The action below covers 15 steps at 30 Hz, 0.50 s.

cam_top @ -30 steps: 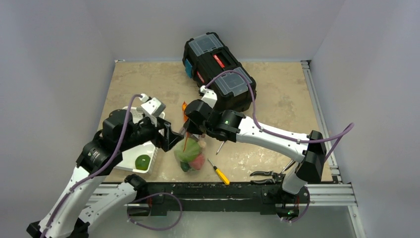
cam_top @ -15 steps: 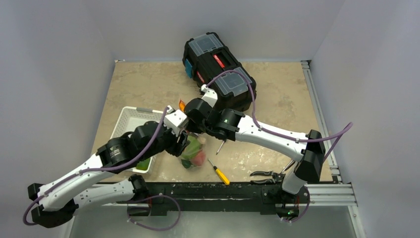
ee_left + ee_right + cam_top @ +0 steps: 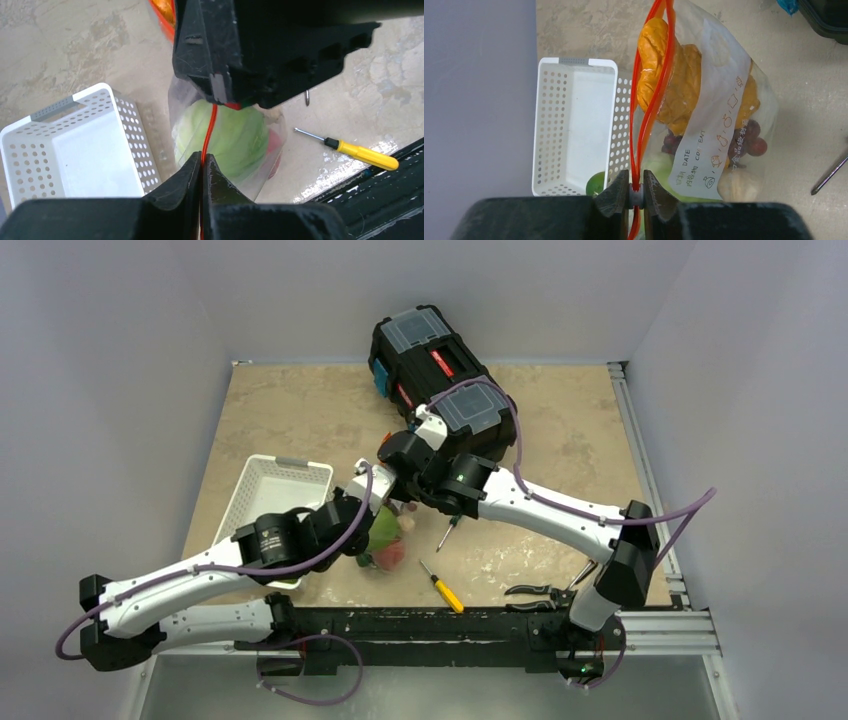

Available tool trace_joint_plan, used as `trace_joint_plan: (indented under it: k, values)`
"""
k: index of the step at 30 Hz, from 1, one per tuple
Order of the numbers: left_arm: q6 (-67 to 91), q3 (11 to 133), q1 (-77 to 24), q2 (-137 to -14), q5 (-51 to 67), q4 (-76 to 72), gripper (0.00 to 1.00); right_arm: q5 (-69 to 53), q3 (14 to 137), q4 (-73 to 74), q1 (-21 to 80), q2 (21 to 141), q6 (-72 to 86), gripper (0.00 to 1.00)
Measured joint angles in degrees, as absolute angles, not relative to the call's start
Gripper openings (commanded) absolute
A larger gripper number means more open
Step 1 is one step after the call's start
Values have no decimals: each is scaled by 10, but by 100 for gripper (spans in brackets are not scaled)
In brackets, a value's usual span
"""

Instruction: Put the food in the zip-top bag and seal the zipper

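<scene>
Your white basket (image 3: 549,125) fills the left of the right wrist frame. Just right of it sits the zip-top bag (image 3: 766,107), with food (image 3: 235,135) inside. At each wrist frame's lower centre, your left gripper (image 3: 202,162) and right gripper (image 3: 636,187) are each clamped onto its zipper (image 3: 651,100).

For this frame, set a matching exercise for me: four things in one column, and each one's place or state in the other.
1. zipper
2. white slotted basket
3. yellow-handled screwdriver
4. black toolbox

A. at the table's far side
B. holds a green round fruit
C. pinched by the left gripper and the right gripper
D. lying at the table's near edge

Pairs: 1-C, 2-B, 3-D, 4-A
</scene>
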State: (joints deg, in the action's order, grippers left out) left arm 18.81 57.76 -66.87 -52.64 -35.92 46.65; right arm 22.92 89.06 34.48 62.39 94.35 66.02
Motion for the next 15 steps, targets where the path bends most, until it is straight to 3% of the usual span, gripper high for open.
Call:
trace_joint_plan:
  k: [4, 6, 7, 8, 9, 15]
  values:
    - [183, 571, -668, -521, -366, 475, 0, 233, 874, 326, 632, 931, 638, 53]
    - [162, 550, -667, -497, -358, 456, 0, 213, 853, 295, 625, 911, 592, 76]
    - [147, 534, -666, -476, -348, 446, 0, 194, 835, 273, 616, 893, 559, 81]
    - [131, 518, -665, -452, -336, 434, 0, 168, 811, 244, 600, 870, 519, 93]
    - [114, 502, -663, -426, -322, 422, 0, 141, 785, 218, 578, 844, 475, 98]
    - [21, 436, -594, -296, -177, 364, 0, -9, 658, 67, 430, 719, 234, 99]
